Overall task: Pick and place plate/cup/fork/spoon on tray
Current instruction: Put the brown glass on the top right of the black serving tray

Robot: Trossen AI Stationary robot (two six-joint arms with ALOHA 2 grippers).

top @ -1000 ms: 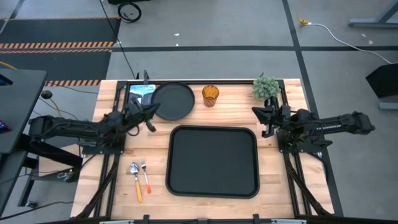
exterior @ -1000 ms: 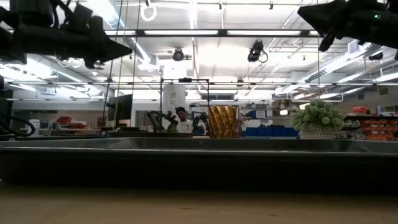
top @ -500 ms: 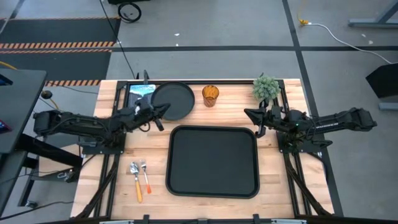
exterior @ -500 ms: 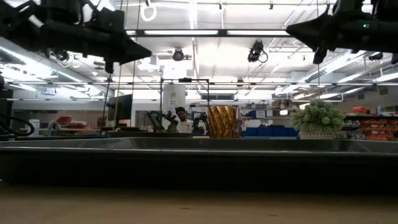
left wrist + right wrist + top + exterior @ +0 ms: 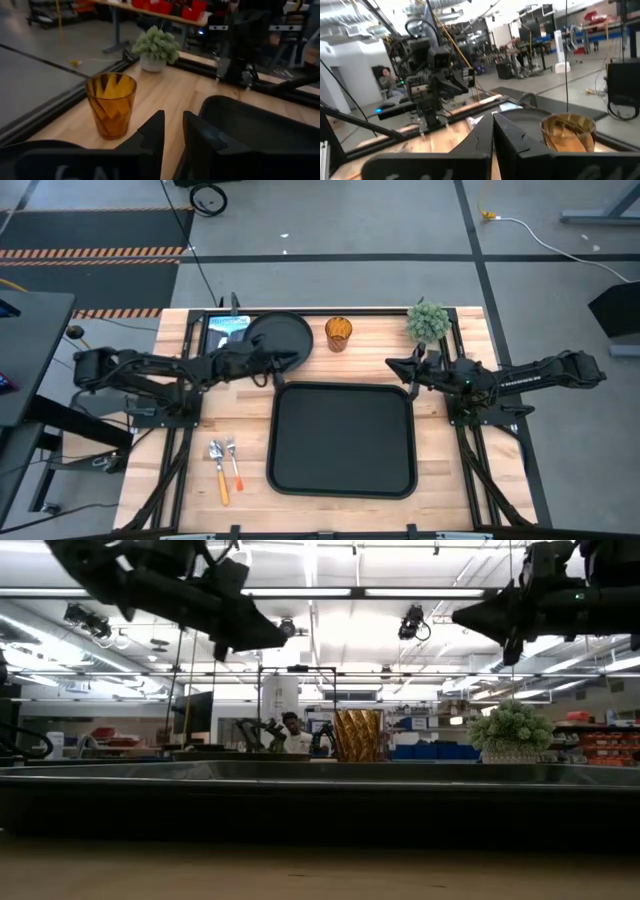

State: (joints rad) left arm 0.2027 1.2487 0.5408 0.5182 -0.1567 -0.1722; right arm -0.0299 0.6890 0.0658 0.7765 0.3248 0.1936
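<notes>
The round black plate [image 5: 279, 333] lies flat at the table's far edge, and the amber cup [image 5: 338, 333] stands upright to its right. The black tray [image 5: 342, 438] lies flat mid-table. The spoon [image 5: 219, 470] and the fork [image 5: 235, 466] lie side by side near the left front, handles toward the near edge. My left gripper [image 5: 293, 361] hangs high over the plate's near right rim, shut but for a slim gap [image 5: 173, 125], pointing at the cup [image 5: 111, 105]. My right gripper [image 5: 389, 364] is shut and empty, high over the tray's far right corner.
A small potted plant [image 5: 428, 320] stands at the far right corner. A tablet-like object [image 5: 226, 330] lies left of the plate. A person [image 5: 293, 734] sits in the room beyond the table. Bare wood lies on both sides of the tray.
My left gripper has reached toward the table's right, across the plate's near rim toward the cup and tray, tipping nose-down and coming lower. My right gripper has moved a little toward the table's left. Plate, cup, tray, fork and spoon have not moved.
</notes>
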